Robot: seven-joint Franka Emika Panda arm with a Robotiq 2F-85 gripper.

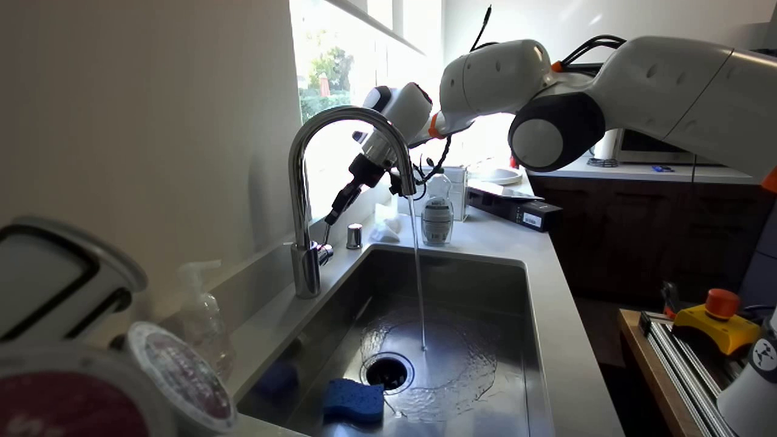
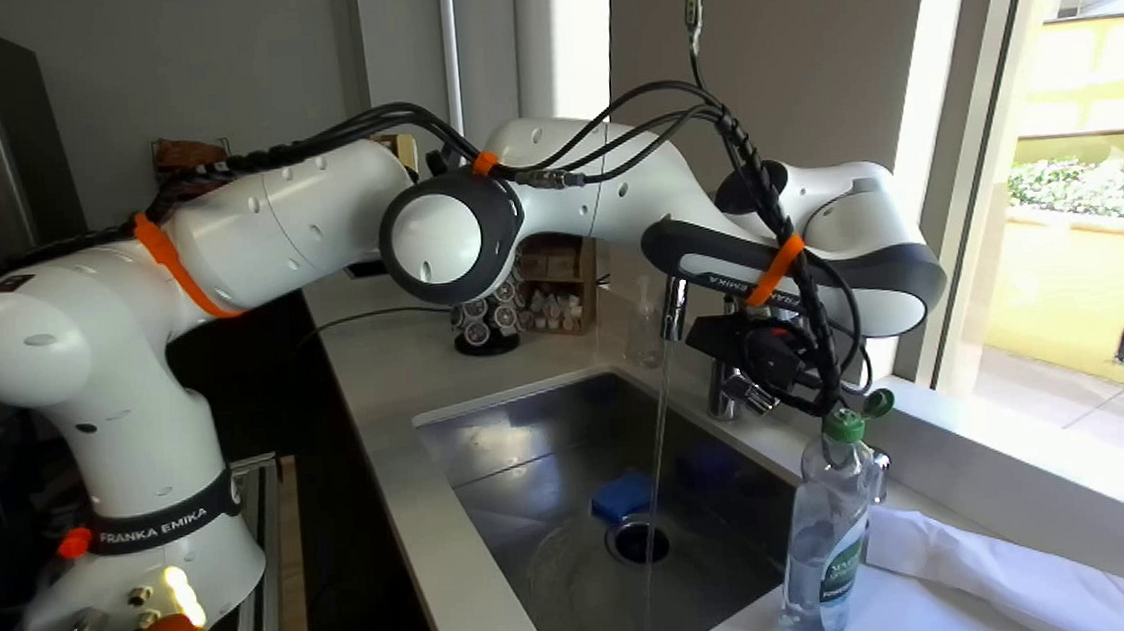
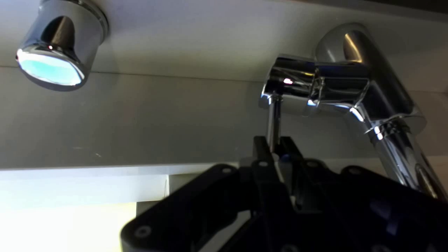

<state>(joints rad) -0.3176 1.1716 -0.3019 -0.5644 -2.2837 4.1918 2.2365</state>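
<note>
My gripper point(image 3: 273, 144) is shut on the thin chrome lever point(image 3: 274, 117) of the faucet, with the lever between its two black fingertips. The faucet body point(image 3: 376, 77) is right of the fingers in the wrist view. In an exterior view the gripper point(image 1: 334, 215) reaches down behind the arched faucet neck point(image 1: 297, 182) to the lever at its base. Water point(image 1: 419, 279) runs from the spout into the steel sink point(image 1: 479, 291). In an exterior view the wrist and cables hide the fingers, while the spout point(image 2: 674, 309) and water stream point(image 2: 659, 428) show.
A blue sponge point(image 1: 354, 400) lies by the drain. A dish soap bottle point(image 2: 825, 535) stands on the counter at the sink's corner. A chrome cap point(image 3: 59, 45) stands near the faucet. A clear pump bottle point(image 1: 206, 315) and coffee pods point(image 1: 182, 376) stand nearby. A window is beside the arm.
</note>
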